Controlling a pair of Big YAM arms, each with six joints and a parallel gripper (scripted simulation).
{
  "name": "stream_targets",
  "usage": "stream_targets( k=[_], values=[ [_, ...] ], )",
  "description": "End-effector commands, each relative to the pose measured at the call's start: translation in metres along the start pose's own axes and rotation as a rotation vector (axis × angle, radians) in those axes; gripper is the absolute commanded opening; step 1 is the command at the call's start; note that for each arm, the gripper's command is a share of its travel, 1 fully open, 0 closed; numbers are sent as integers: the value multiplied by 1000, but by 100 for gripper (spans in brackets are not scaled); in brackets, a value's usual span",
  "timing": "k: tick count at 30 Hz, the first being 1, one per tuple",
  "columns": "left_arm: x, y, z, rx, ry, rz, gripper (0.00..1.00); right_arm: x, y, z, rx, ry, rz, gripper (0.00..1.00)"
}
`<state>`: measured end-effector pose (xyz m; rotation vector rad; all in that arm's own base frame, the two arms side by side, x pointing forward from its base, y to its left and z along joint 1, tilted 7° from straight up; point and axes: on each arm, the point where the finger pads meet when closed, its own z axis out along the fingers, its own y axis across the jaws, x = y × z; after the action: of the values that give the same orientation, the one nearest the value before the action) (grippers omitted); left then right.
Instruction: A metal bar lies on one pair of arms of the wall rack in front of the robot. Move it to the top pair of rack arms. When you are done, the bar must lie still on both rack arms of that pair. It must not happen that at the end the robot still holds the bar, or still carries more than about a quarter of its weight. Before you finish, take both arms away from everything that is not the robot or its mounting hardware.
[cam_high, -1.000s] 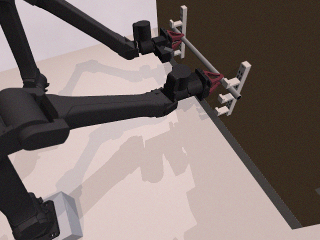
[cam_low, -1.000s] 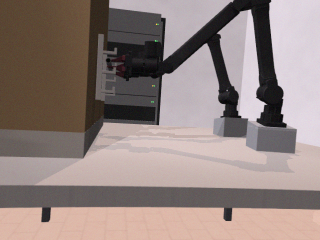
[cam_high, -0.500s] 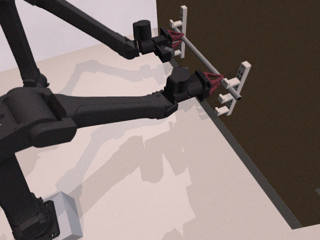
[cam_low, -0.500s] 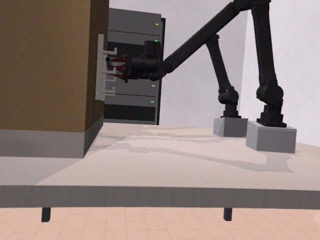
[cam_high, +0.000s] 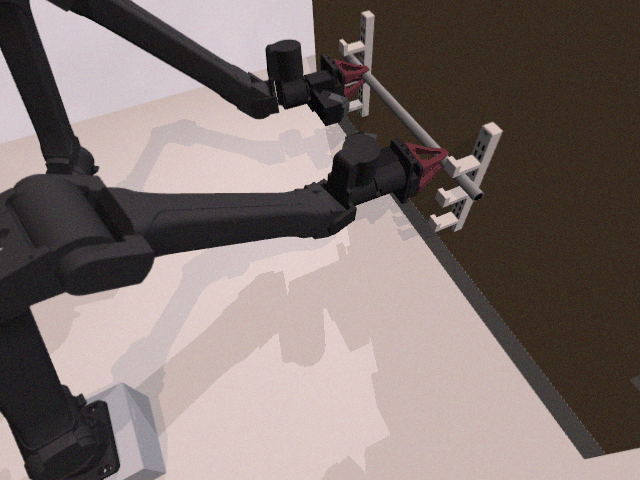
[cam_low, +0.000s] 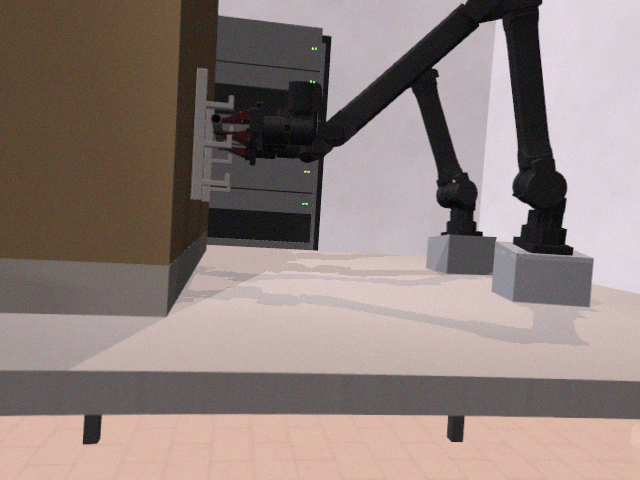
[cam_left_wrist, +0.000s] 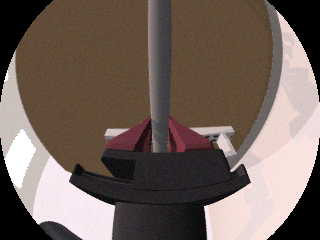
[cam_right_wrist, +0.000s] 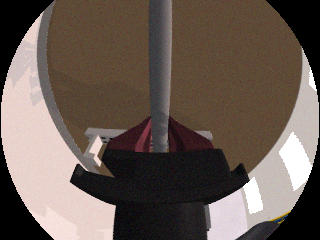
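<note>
Left hand (cam_high: 366, 71) (cam_low: 217, 133) (cam_left_wrist: 160, 120) and right hand (cam_high: 444, 154) (cam_low: 222, 120) (cam_right_wrist: 159, 120) are clamped on the bar (cam_high: 403, 117) (cam_low: 216, 118) (cam_left_wrist: 160, 60) (cam_right_wrist: 160, 60), so I'd back out together, level, before lifting past the top rack arm (cam_high: 469, 164) (cam_low: 219, 104) just above.

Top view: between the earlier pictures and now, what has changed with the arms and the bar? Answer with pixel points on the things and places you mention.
The right gripper (cam_high: 444, 153) (cam_low: 220, 121) (cam_right_wrist: 159, 120) and near end of the metal bar (cam_high: 403, 113) (cam_low: 215, 118) (cam_left_wrist: 160, 60) (cam_right_wrist: 160, 60) show no clear shift in the top view. Nothing newly taken or let go: both grippers stay shut on the bar. The left gripper (cam_high: 366, 71) (cam_left_wrist: 160, 119) shows no clear move.
</note>
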<state>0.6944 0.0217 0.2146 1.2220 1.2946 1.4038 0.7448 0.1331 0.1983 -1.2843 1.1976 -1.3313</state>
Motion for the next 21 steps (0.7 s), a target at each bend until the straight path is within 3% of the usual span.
stream_targets(
  k=[1,21],
  values=[
    [7,40,11,-70,12,-2,0,3,-43,6,88,14,34,0],
    [7,37,-5,-70,12,-2,0,3,-39,-11,88,14,34,0]
  ],
)
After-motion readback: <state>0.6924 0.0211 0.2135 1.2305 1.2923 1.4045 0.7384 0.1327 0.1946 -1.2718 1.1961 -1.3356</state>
